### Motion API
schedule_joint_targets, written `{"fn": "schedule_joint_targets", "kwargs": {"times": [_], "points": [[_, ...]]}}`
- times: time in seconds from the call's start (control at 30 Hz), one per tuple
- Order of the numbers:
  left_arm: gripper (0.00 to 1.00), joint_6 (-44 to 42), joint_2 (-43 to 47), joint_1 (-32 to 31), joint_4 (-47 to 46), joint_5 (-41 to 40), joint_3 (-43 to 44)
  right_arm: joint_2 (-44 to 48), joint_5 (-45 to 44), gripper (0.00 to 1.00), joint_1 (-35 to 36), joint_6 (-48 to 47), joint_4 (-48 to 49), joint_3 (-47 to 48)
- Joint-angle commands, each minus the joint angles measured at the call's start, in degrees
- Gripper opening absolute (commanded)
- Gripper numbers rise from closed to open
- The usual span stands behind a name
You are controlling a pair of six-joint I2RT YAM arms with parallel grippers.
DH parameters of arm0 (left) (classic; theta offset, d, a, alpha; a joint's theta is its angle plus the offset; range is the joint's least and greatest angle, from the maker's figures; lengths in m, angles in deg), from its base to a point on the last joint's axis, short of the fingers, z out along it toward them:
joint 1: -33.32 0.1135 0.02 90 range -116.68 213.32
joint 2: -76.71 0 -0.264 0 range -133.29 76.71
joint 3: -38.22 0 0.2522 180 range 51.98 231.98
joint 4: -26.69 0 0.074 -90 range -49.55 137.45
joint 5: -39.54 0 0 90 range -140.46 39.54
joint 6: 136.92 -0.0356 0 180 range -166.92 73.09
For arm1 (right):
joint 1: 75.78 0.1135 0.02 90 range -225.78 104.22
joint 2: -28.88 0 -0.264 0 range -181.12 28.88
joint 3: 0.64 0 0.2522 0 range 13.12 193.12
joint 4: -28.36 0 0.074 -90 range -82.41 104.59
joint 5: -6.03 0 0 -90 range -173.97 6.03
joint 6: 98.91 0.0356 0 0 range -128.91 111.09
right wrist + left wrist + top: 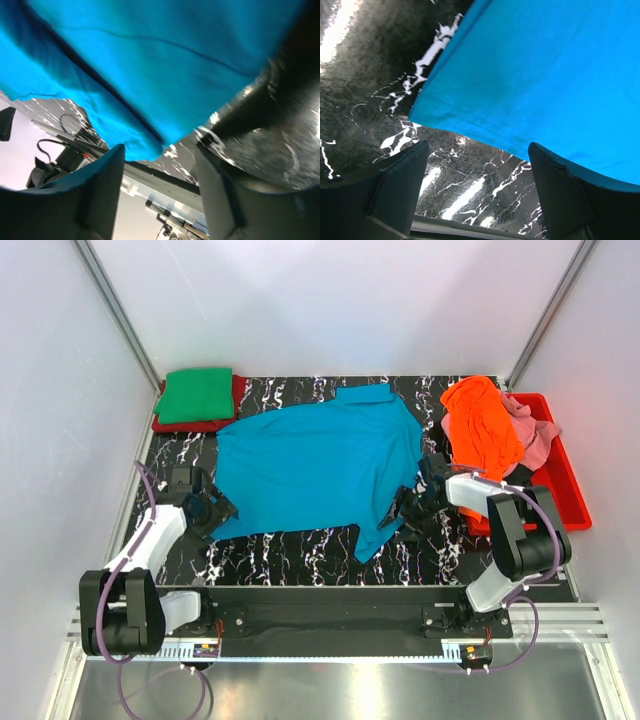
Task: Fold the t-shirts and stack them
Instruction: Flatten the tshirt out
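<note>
Squarely between the two pincers lies the teal blue t-shirt (315,465), spread open on the black marbled table (300,552). Its straight stitched hem is toward the left pincer (212,508) and its opposite end toward the right pincer (405,508). The left pincer sits low at the near corner of that hem. In its wrist view the two dark fingers (400,185) stand wide apart; the hem runs across just ahead of them, bare table shows in the gap, and nothing is clamped. The right pincer is low against the shirt's other side, beside a flap of cloth that reaches toward the near edge of the table. Its fingers (100,185) are likewise spread, with a rumpled fold of teal hanging just beyond their tips and no cloth pinched. Well beyond the left pincer, at the far corner, a folded green t-shirt (195,395) rests on a red t-shirt (238,390). Beyond the right pincer and to its outer side, an orange t-shirt (482,425) and a pink t-shirt (532,428) lie heaped together over the red bin (568,495), the orange one spilling past the bin's rim toward the teal shirt.
</note>
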Motion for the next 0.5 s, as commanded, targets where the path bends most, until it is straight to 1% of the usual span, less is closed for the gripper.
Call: {"fn": "schedule_joint_targets", "kwargs": {"times": [0.0,0.03,0.07,0.13,0.17,0.27,0.3,0.37,0.47], "points": [[0.86,-0.4,-0.2,0.7,-3.2,-0.9,-0.1,-3.2,-2.8,0.62,1.5,0.2,6.5,1.8],[0.86,-0.9,-0.5,0.8,-3.3,-1.4,-0.1,-3.9,-3.4,0.60,1.6,0.2,6.7,2.2],[0.86,-1.1,-1.2,1.0,-3.3,-1.9,0.1,-4.8,-3.6,0.54,1.7,0.1,6.7,2.4],[0.86,-1.4,-2.3,1.1,-3.9,-2.4,0.3,-5.2,-4.3,0.45,1.7,0.1,7.0,2.3],[0.86,-1.4,-3.5,1.2,-4.3,-2.3,0.6,-5.2,-4.5,0.37,1.7,0.0,6.9,2.2],[0.84,-2.0,-6.5,1.3,-5.1,-2.3,1.8,-4.9,-4.8,0.22,1.7,-0.2,6.8,2.4],[0.84,-2.5,-7.4,1.3,-5.1,-4.2,2.3,-5.1,-4.6,0.10,1.6,-0.2,6.6,2.6],[0.82,-3.0,-9.2,1.3,-5.0,-5.0,3.2,-5.4,-4.6,0.01,1.7,-0.4,5.5,3.2],[0.74,-3.4,-11.7,1.2,-5.0,-5.2,4.2,-4.6,-4.9,0.00,1.7,-0.6,4.2,4.0]]}}
